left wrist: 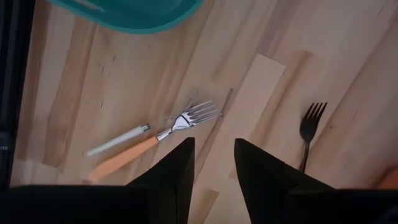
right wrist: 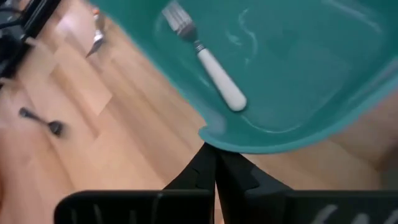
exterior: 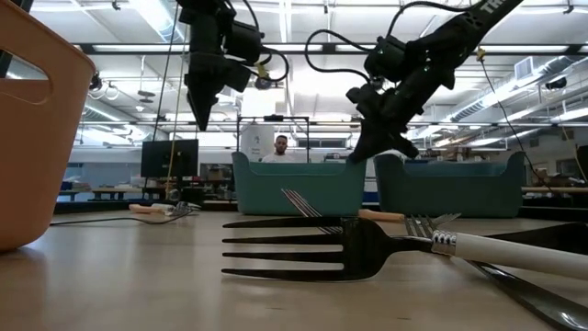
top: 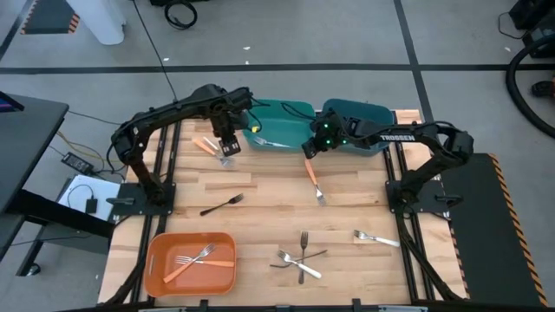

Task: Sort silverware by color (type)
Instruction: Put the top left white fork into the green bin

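My left gripper (top: 227,147) (left wrist: 214,163) hangs open above the far left of the table, just beside an orange-handled fork (left wrist: 124,158) and a white-handled fork (left wrist: 118,140) that lie side by side on the wood. My right gripper (top: 309,150) (right wrist: 216,167) is shut and empty, raised by the near rim of the left teal bin (right wrist: 267,140). A white-handled fork (right wrist: 217,78) lies in that bin. On the table lie an orange fork (top: 314,182), a black fork (top: 221,204), a white fork (top: 375,237) and a crossed heap of forks (top: 299,258).
A second teal bin (top: 360,126) stands to the right of the first at the far edge. An orange bin (top: 165,276) at the near left holds orange-handled forks (top: 192,258). Bare wood lies between the arms. A person (exterior: 280,147) shows far behind the table.
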You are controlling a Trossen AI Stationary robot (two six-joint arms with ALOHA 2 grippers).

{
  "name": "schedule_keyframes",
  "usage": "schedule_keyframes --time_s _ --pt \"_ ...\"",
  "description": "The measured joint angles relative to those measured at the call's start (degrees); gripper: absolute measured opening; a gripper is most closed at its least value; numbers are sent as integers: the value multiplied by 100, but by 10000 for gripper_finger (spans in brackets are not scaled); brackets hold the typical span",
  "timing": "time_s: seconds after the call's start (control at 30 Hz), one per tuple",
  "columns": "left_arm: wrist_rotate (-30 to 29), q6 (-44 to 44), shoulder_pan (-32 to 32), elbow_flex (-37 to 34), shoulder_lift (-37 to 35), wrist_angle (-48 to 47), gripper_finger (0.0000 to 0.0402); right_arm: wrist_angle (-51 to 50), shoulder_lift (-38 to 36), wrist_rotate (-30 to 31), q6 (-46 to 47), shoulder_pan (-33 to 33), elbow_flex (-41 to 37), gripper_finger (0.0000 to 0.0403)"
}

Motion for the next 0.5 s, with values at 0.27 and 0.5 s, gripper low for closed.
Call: schedule_keyframes --time_s 0.27,0.5 --pt "0 2 0 0 0 185 123 -4 -54 -440 91 -215 -1 12" --pt "-4 218 4 -36 0 67 123 238 -473 -1585 251 -25 -2 10"
